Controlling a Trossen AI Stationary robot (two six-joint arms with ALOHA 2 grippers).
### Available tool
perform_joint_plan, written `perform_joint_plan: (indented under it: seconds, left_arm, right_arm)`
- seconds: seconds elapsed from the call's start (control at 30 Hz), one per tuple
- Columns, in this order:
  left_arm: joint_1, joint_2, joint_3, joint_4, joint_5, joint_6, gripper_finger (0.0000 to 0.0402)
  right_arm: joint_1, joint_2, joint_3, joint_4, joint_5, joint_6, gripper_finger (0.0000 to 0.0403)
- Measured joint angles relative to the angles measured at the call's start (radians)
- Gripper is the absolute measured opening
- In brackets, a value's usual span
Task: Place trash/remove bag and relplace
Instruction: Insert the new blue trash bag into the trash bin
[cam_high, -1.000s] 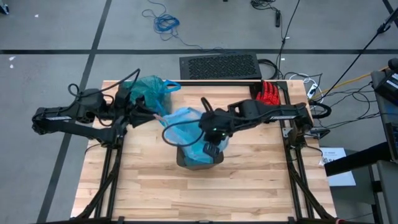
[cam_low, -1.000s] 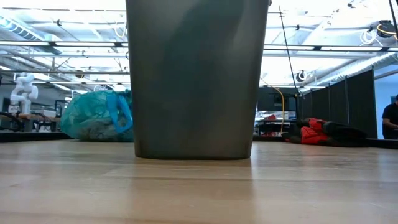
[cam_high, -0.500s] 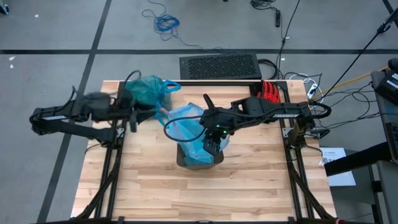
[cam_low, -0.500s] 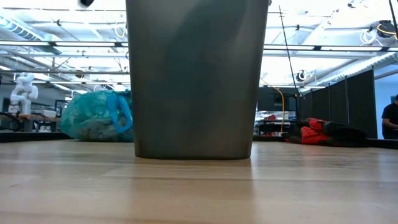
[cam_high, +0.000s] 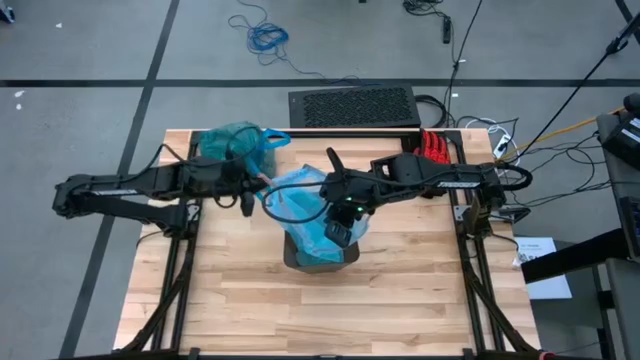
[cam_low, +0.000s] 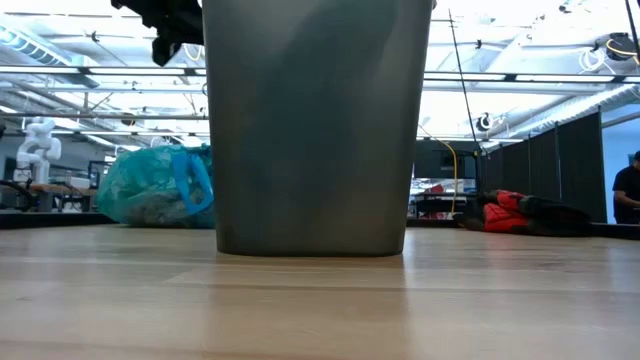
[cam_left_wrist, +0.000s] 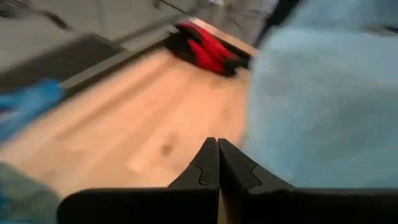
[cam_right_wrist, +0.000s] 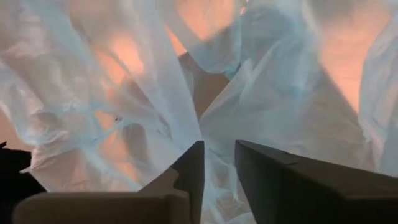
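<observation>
Left gripper (cam_high: 252, 190) clenched on nothing, fingers (cam_left_wrist: 217, 163) pressed together, hovering left of centre in the high view, just beside the pale bag (cam_high: 305, 205). Right gripper (cam_high: 340, 232) at frame centre, pushed down among the pale bag's folds over the bin (cam_high: 320, 262); fingers (cam_right_wrist: 189, 165) slightly apart with thin plastic (cam_right_wrist: 124, 93) in the narrow gap, grip on it unclear. Teal bag (cam_high: 235, 145) with blue loops sitting at upper left of the table (cam_high: 400, 300), apart from both grippers; in the low view, left of the bin (cam_low: 315, 130), lumpy trash (cam_low: 150, 205) dimly visible inside. Red glove (cam_high: 432, 148) at upper right table edge.
</observation>
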Motion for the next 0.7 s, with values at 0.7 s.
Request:
perform_joint_plan:
  seconds: [0.7]
  left_arm:
    - [-0.001, 0.242, -0.001, 0.275, 0.413, -0.073, 0.0000]
  right_arm:
    - [0.000, -0.002, 0.000, 0.034, -0.001, -0.031, 0.0000]
